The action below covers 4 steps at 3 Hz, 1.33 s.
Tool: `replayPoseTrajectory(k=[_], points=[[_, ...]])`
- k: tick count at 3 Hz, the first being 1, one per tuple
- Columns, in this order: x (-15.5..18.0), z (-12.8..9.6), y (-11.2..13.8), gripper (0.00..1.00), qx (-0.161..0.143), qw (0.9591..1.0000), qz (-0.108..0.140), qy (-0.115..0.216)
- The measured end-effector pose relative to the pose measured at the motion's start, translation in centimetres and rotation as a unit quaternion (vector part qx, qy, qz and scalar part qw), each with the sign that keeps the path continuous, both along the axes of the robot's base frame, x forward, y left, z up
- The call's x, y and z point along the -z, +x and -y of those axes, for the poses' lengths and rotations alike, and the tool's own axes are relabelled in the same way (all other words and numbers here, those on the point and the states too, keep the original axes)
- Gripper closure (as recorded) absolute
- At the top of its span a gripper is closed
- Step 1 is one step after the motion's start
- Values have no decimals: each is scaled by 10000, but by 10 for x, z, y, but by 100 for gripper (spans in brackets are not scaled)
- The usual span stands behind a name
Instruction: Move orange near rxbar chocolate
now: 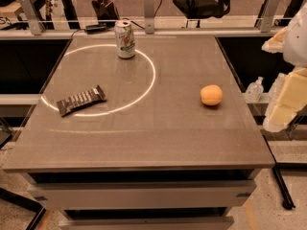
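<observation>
The orange (211, 95) sits on the right side of the grey table (158, 128), resting on its surface. The rxbar chocolate (81, 100), a dark bar with pale stripes, lies flat at the left side of the table, on a bright ring of light. My gripper (284, 104) hangs off the table's right edge, to the right of the orange and well apart from it, holding nothing that I can see.
A green-and-white soda can (125, 39) stands upright at the back centre-left. A small clear bottle (254, 89) sits beyond the right edge. A railing (148, 6) runs behind the table. Drawers (144, 193) are below the front edge.
</observation>
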<state>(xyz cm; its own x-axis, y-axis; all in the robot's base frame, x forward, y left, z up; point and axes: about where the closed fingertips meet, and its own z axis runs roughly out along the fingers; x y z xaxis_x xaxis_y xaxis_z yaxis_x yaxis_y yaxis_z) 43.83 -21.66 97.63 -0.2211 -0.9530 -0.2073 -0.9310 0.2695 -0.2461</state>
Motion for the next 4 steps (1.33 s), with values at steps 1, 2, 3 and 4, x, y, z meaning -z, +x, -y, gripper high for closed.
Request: replayPoseTrajectory(k=[1, 2, 3, 4], points=[[0, -1, 2, 0, -30, 10000, 19, 43], [6, -6, 9, 0, -168, 9995, -67, 259], [16, -13, 19, 0, -283, 9984, -147, 459], [24, -19, 32, 0, -329, 9980, -25, 548]])
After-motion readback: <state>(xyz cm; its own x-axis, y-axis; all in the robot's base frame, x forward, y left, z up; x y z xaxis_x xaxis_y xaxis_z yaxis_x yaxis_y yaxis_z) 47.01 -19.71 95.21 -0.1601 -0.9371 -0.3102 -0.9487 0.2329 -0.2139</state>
